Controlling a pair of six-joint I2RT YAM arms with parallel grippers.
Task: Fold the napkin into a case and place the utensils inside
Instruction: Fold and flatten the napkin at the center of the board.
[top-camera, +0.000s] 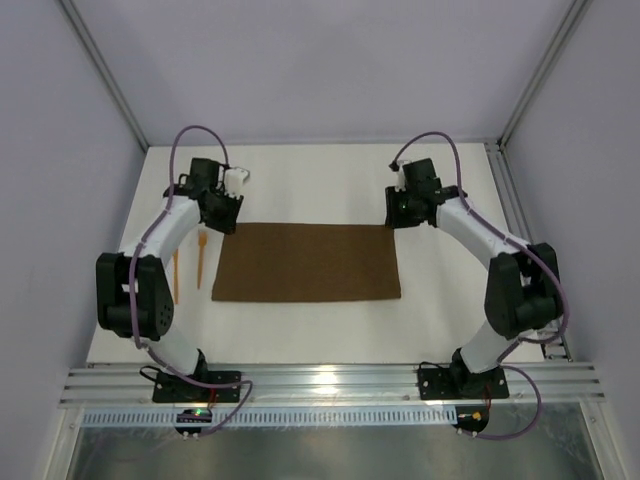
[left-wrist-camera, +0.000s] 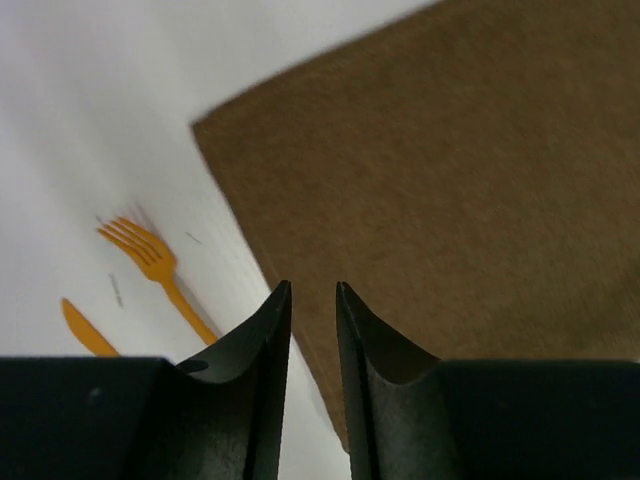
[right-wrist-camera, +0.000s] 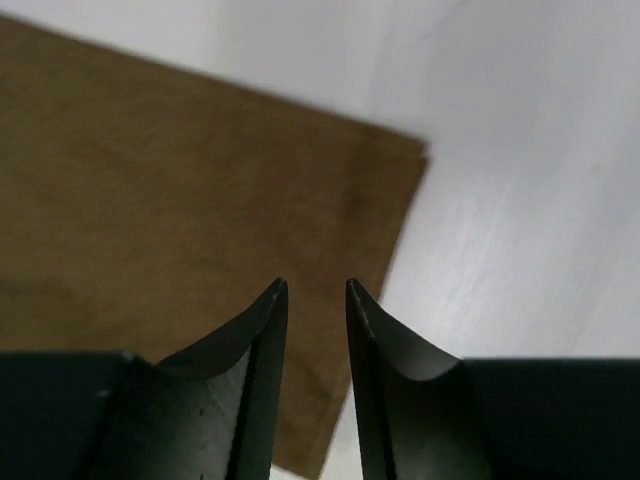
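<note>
Silver aluminium rail (top-camera: 330, 385) nearest the viewer, well short of the napkin's near edge, with two black arm bases (top-camera: 195, 385) bolted to it, one off each near corner of the cloth. White table (top-camera: 320, 330) beyond the rail, bare between rail and cloth.

Dark brown napkin (top-camera: 307, 262) at the middle of the table, matte and soft-looking, spread flat as a wide rectangle with straight edges.

Two orange utensils on the bare table just to the left of the napkin, both apart from the cloth and from each other. Closer to the napkin, a fork (top-camera: 200, 258), lengthwise along the cloth's left edge, tines toward the far side. Farther left of the napkin, a knife (top-camera: 176, 275), parallel to the fork and a little nearer the viewer.

At the napkin's far left corner, the left gripper (top-camera: 228, 215), black fingers pointing down over the left edge of the cloth; in the wrist view, fingertips parted by a narrow gap, nothing between them, cloth released. No contact with the cloth.

At the napkin's far right corner, the right gripper (top-camera: 398, 215), likewise above the cloth's edge, fingertips slightly apart and gripping nothing.

Purple cables (top-camera: 200, 135) looping over both arms beyond the napkin's far edge. Pale grey walls (top-camera: 320, 70) behind.
</note>
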